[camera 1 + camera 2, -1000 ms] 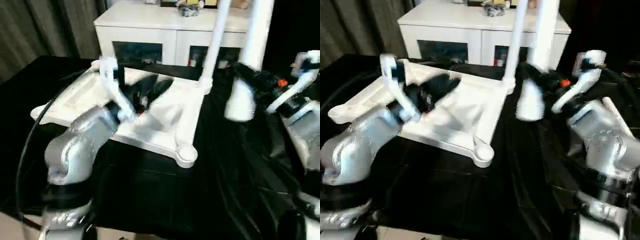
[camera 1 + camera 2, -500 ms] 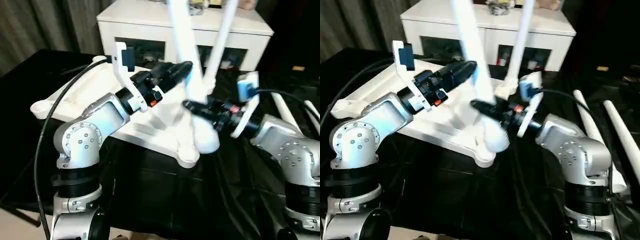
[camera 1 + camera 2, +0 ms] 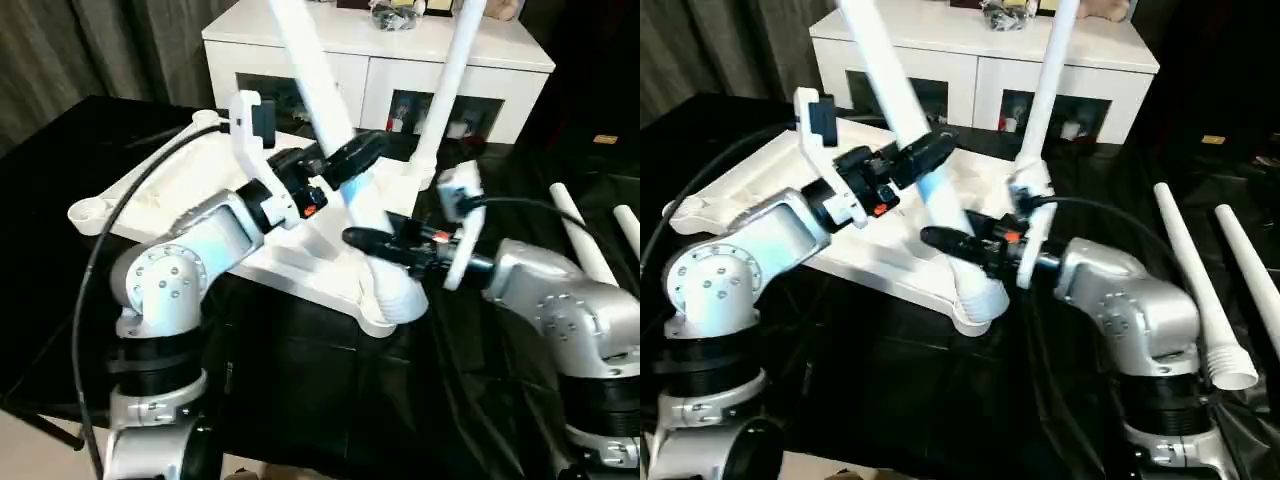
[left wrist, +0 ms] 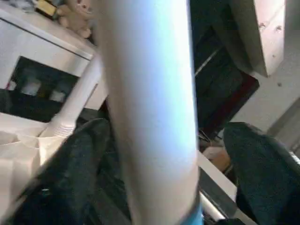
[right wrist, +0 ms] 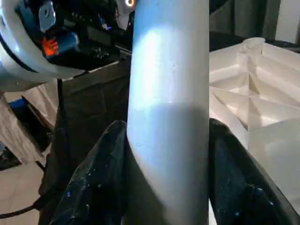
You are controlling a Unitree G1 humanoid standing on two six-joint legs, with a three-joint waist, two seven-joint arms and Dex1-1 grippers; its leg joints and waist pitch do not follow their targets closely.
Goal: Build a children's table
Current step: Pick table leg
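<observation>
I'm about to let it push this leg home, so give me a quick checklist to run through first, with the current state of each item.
1. Right gripper shut on the tilted leg, near its wide end: ok.
2. Left gripper around the same leg higher up: its fingers flank the tube with a gap on one side, so cannot tell if it grips.
3. Leg's wide end at the near corner socket: ok.
4. Leg upright over the socket: not ok, it leans to the left.
5. Leg seated in the socket: cannot tell.
6. Far leg standing in its socket, two spare legs lying aside: ok.
</observation>
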